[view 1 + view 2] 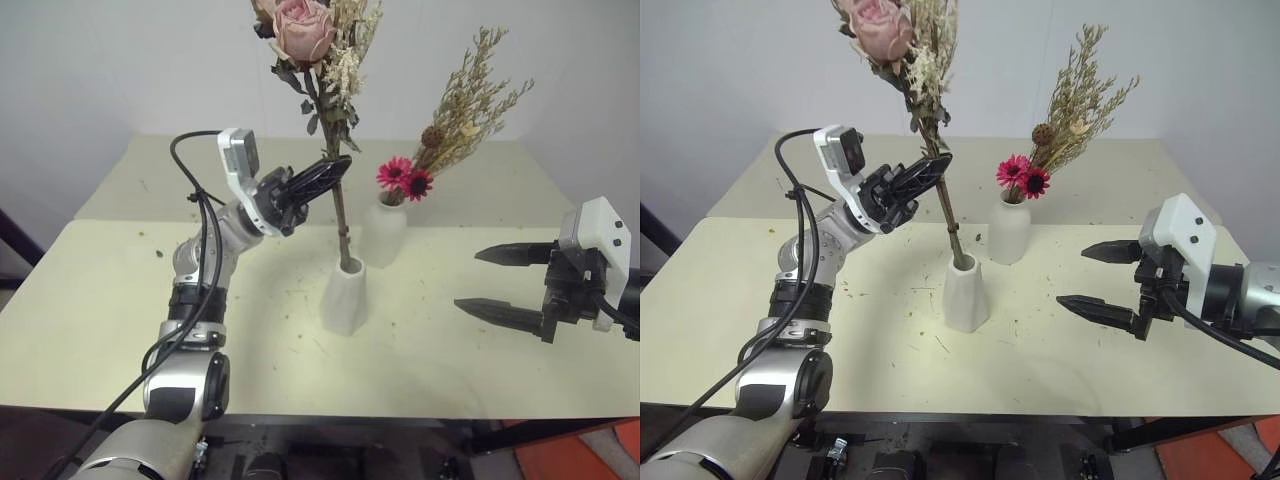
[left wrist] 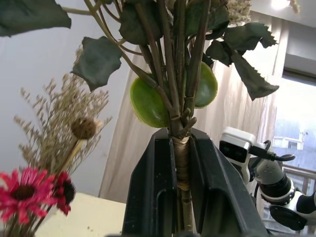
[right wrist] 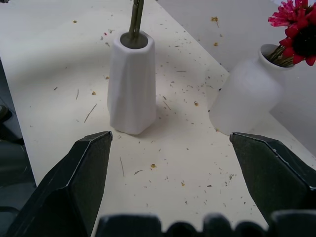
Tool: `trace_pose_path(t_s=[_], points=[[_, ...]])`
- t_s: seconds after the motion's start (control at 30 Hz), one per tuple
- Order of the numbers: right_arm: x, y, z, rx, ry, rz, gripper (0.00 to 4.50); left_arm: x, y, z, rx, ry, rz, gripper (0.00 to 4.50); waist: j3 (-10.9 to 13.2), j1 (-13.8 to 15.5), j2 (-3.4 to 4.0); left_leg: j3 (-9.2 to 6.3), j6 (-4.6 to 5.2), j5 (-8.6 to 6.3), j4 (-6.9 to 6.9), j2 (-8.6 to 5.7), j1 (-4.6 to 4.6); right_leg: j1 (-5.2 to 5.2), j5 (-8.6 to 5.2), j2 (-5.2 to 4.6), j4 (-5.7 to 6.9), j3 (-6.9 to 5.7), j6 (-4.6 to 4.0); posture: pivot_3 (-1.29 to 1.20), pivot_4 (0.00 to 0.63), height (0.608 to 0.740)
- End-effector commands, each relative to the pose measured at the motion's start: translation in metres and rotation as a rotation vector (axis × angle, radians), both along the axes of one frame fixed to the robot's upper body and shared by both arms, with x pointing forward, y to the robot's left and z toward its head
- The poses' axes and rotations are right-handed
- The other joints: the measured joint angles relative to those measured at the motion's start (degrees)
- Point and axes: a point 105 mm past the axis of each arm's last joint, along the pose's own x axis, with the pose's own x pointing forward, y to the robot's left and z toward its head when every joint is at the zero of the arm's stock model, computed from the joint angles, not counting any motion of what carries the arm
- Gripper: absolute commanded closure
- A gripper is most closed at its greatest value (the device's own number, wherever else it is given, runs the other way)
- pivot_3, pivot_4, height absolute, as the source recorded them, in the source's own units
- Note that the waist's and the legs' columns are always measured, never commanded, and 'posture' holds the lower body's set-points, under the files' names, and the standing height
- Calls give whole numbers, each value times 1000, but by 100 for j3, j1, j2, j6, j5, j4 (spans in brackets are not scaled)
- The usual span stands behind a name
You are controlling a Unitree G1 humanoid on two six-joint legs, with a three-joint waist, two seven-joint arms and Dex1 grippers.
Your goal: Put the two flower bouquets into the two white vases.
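The left pincer [image 1: 322, 183] is raised over the pale worktop [image 1: 120, 300], its black fingers [image 2: 158, 197] clamped tight on the stems of the rose bouquet [image 1: 318, 60]. The pink rose, dark leaves and cream sprigs rise above the grip, and the stems slant down from it into the mouth of the tapered vase [image 1: 346, 297], which stands upright near the middle of the worktop. Just beyond it and a little to the right stands the rounded vase [image 1: 384, 232], apart from the first. It holds the dried-grass bouquet [image 1: 460, 110], whose red-magenta daisies [image 1: 404, 178] sit low at the neck while the tan grasses lean up and to the right. Small bits of plant litter are scattered over the worktop around both vases. At the right, the right pincer [image 1: 492, 280] hangs above the worktop with its two fingers spread wide and nothing between them, pointing towards the vases and well apart from both.
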Motion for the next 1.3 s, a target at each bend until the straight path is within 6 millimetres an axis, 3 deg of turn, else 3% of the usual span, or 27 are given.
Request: trace_pose_path(t_s=[0.03,0.8,1.1,1.3], points=[[-4,1,11,-9,-65,-2,0,-3,-6,10,7,-68,-13,4379,0,-1,0,0,0,0,0,0,-1,-1,0,0,0,0,0,0,150,740],[-2,0,10,-9,-81,-31,0,-4,-23,-13,88,-75,-46,4379,0,1,0,0,0,0,0,0,1,0,0,0,1,1,0,0,150,740],[0,0,10,-7,-88,-36,0,-9,-30,-36,198,-108,-52,4379,0,8,0,0,0,0,0,0,3,3,0,0,1,1,0,0,150,740],[1,0,11,-3,-94,-35,0,-6,-31,-41,193,-87,-38,4379,-1,8,0,0,0,0,0,1,6,7,0,1,1,1,0,0,150,740]])
